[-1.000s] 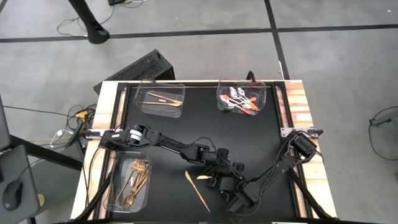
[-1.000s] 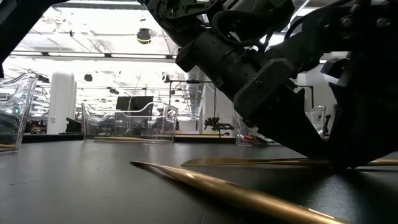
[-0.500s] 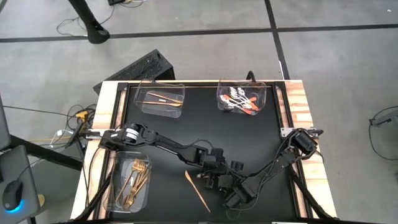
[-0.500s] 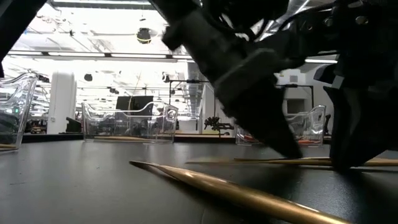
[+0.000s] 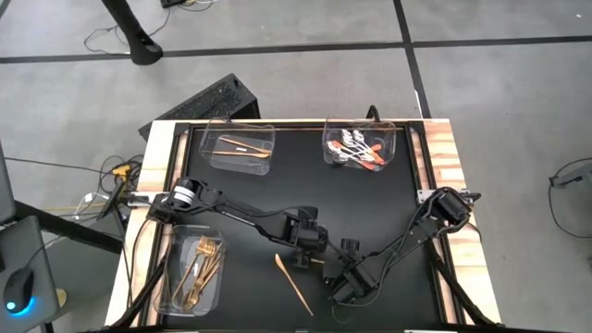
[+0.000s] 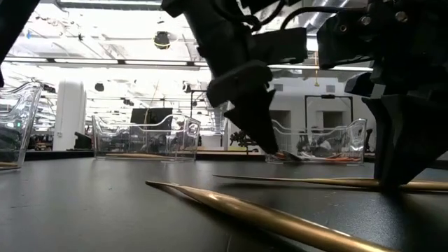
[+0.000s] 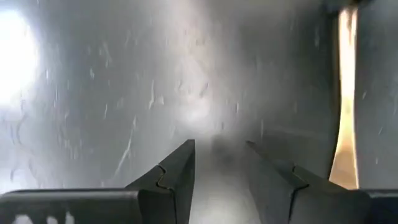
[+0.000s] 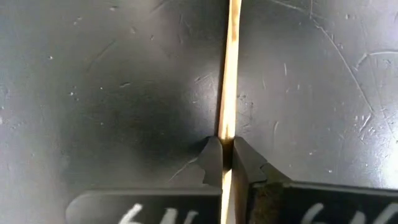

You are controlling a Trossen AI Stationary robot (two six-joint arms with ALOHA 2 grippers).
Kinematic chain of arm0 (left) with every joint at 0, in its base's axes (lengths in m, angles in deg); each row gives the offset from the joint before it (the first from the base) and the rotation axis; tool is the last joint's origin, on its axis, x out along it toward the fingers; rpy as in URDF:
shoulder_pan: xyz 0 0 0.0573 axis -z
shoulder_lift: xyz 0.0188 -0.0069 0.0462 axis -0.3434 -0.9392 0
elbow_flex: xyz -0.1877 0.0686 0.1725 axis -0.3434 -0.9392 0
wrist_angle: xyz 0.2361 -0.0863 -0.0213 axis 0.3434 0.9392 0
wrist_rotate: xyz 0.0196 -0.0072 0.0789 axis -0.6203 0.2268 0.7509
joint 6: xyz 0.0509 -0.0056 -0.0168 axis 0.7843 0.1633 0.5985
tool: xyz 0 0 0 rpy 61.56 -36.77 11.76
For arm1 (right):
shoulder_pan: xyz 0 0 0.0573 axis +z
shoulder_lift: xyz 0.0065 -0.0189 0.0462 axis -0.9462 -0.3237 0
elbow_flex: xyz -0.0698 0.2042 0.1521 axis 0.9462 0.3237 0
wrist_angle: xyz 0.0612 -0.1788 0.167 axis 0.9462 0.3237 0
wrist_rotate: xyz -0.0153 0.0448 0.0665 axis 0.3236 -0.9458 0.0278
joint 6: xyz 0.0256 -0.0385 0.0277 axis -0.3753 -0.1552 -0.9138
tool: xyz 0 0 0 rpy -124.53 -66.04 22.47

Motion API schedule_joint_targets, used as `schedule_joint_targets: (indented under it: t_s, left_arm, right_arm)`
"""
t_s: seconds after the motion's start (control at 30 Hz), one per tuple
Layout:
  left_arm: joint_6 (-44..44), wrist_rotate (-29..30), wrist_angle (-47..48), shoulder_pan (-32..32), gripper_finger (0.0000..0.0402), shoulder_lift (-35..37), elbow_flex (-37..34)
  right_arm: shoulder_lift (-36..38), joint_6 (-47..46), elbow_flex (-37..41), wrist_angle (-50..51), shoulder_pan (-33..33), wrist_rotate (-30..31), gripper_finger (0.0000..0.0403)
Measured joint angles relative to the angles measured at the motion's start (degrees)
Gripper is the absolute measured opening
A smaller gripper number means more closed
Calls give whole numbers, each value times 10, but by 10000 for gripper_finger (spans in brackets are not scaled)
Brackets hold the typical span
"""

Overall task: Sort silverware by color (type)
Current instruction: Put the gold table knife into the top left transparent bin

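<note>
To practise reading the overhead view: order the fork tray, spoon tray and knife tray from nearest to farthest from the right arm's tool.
From the right tool, front centre:
1. Fork tray, front left.
2. Spoon tray, back right.
3. Knife tray, back left.

The middle of the black table (image 5: 370, 199) is left bare — open passage is offered there between the two far trays and the arms. The far edge is blocked by the knife tray (image 5: 240, 146) and the spoon tray (image 5: 361, 148), with a gap between them. The near left side is taken by the fork tray (image 5: 191, 272). Near the table's front, room is crowded by the left gripper (image 5: 313, 262), the right gripper (image 5: 339, 292) and two loose gold knives (image 5: 292, 282) — little clearance remains.
</note>
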Motion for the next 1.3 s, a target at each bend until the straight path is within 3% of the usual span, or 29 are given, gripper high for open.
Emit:
schedule_joint_targets:
  t_s: [0.17,0.53,0.9,1.07,1.3]
  left_arm:
    - [-14,17,37,2,123,0,0]
    - [-36,87,57,-1,123,17,1]
    - [-91,232,180,0,123,141,-3]
    - [-152,286,196,1,123,250,-93]
    - [-264,297,121,9,123,442,-310]
  right_arm:
    - [3,-4,0,7,1,16,14]
    - [91,-40,2,69,6,136,14]
    - [117,-82,3,204,-16,193,14]
    - [114,19,2,155,-95,226,14]
    - [114,270,2,-22,-235,238,14]
